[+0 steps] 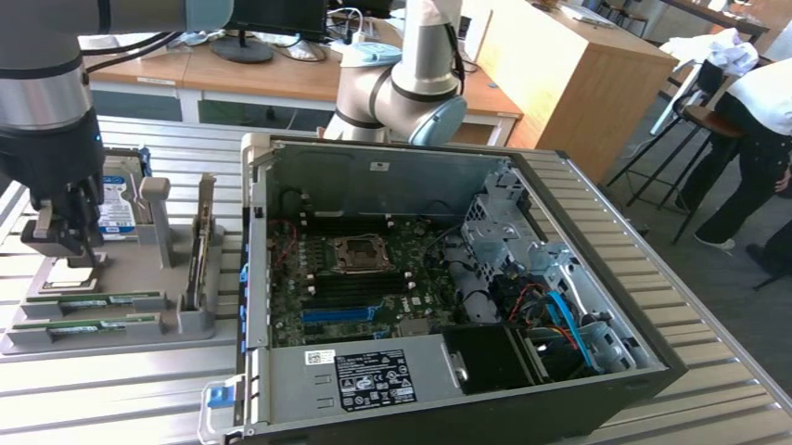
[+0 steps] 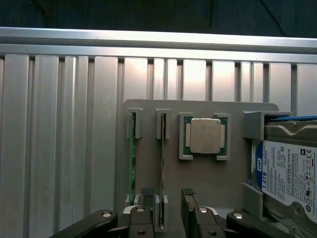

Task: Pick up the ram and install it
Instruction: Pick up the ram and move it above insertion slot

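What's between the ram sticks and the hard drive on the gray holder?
The square silver processor sits between the nearer ram stick and the hard drive, per the wrist view.

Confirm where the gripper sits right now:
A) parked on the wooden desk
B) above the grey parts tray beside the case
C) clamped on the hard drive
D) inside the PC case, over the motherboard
B: the open gripper hangs over the grey parts tray, its fingers either side of a ram stick standing in a slot, outside the PC case.
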`<state>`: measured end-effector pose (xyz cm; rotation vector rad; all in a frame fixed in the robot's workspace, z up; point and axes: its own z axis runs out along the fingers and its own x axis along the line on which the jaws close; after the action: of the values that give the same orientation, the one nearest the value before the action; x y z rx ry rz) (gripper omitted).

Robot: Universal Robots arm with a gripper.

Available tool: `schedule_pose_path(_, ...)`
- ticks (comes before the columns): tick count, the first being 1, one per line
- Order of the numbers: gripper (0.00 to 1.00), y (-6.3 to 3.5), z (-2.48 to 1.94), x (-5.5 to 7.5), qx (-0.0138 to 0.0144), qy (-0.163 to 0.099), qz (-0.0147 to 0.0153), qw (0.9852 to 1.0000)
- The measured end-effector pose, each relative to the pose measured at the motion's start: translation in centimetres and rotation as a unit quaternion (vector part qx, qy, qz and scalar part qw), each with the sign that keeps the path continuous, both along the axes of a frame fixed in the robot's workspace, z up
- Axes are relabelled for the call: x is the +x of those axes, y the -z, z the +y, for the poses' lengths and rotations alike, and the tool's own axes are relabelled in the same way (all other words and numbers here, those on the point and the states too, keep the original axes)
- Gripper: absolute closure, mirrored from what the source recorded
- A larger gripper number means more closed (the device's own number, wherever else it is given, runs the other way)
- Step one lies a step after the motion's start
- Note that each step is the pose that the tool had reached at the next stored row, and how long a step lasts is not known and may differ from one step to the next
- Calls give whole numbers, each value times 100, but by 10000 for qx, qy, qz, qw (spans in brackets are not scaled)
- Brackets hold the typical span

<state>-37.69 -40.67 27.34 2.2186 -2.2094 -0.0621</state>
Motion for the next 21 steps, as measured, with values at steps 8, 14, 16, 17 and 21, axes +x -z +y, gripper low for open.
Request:
schedule_pose_path(8, 64, 1, -61, 0, 0, 0, 0, 10000)
schedule_pose_path(14, 64, 1, -155, 0, 0, 0, 0, 10000)
schedule_pose_path(16, 64, 1, -187, 0, 0, 0, 0, 10000)
schedule_pose_path(17, 64, 1, -203, 0, 0, 0, -1, 10000)
schedule_pose_path(21, 64, 1, -258, 0, 0, 0, 0, 10000)
